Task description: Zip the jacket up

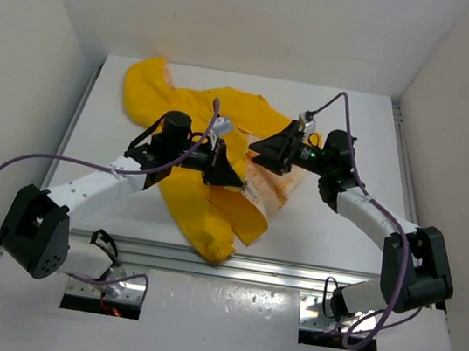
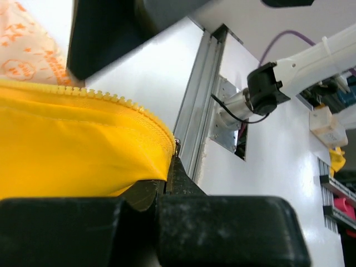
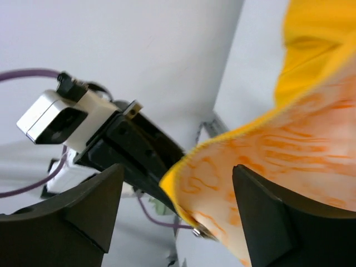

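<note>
Your white counter [image 1: 296,238], walled in white on three sides, carries the jacket [image 1: 184,102] left of centre, its front lying open so that the orange-printed lining [image 1: 269,190] shows. Your left hand [image 1: 232,178] is clamped on the yellow zipper edge [image 2: 111,100], whose teeth run just above the closed fingers. Your right hand [image 3: 178,178] stands with its fingers wide apart, and the lining flap hangs between them, not pinched.
</note>
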Motion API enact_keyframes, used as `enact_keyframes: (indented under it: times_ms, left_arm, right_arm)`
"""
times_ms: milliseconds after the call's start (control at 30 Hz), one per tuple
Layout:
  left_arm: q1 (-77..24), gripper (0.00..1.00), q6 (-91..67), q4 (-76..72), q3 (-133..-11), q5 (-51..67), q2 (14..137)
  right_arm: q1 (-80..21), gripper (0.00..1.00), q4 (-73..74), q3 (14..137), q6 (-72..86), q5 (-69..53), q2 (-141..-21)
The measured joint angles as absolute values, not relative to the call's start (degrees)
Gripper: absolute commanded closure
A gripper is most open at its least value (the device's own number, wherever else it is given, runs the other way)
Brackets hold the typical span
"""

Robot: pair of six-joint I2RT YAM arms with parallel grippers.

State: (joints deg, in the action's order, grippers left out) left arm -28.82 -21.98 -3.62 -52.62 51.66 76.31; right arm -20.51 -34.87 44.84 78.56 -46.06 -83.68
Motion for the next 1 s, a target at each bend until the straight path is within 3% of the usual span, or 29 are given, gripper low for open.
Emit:
enact_keyframes:
  times_ms: [167, 200, 300, 467, 800, 933, 1000]
  left_arm:
    - [-25.8, 1.0, -24.3, -3.5, -50.8, 49.1, 73.5]
    - [-24.6, 1.0, -24.9, -3.6, -50.1, 48.5, 72.7]
    - [-22.4, 1.0, -26.2, -3.5, -48.5, 47.2, 71.3]
    - [-20.9, 1.0, -27.3, -3.6, -48.1, 46.2, 71.1]
    - [-19.6, 1.0, -27.7, -4.4, -48.1, 46.0, 71.4]
    - [-19.0, 1.0, -27.7, -4.4, -48.2, 46.1, 72.6]
    - [-18.7, 1.0, -27.7, -4.4, -48.3, 46.2, 73.3]
  right_arm:
    - [-10.3, 0.32, -24.9, 46.5, 69.2, -47.0, -82.3]
    - [-7.8, 0.42, -20.8, 48.1, 65.9, -47.2, -82.2]
    - [-3.5, 0.59, -9.9, 53.8, 51.9, -46.1, -82.5]
    - [1.0, 0.68, 3.3, 63.7, 30.9, -43.5, -87.3]
    - [10.0, 0.64, 12.8, 73.9, 28.0, -40.5, -111.1]
    - [10.0, 0.53, 13.6, 81.0, 27.3, -38.9, -117.6]
    - [10.0, 0.53, 14.2, 84.7, 26.9, -37.9, -120.2]
